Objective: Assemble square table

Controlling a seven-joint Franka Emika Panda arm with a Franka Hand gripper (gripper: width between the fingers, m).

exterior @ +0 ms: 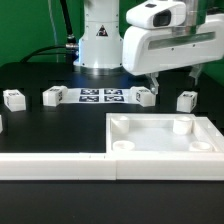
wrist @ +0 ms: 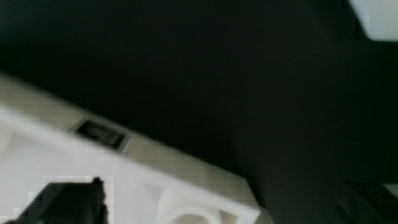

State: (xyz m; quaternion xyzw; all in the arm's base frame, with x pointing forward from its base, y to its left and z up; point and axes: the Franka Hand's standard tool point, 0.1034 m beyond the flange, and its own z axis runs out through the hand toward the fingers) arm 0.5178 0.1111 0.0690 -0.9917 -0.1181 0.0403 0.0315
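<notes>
Nothing looks assembled yet. The tabletop [exterior: 165, 140] lies near right on the table [exterior: 40, 130] with its sockets bare, and the legs [exterior: 52, 96] lie loose along the far row. The tool [exterior: 172, 80] hovers above, jaws apart, apparently empty.

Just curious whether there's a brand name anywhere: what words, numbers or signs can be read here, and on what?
No readable words or numbers anywhere.
Marker board: black-and-white patterns, no letters.
Legs: tags too small to read.
Table top: one tag, blurred.
</notes>
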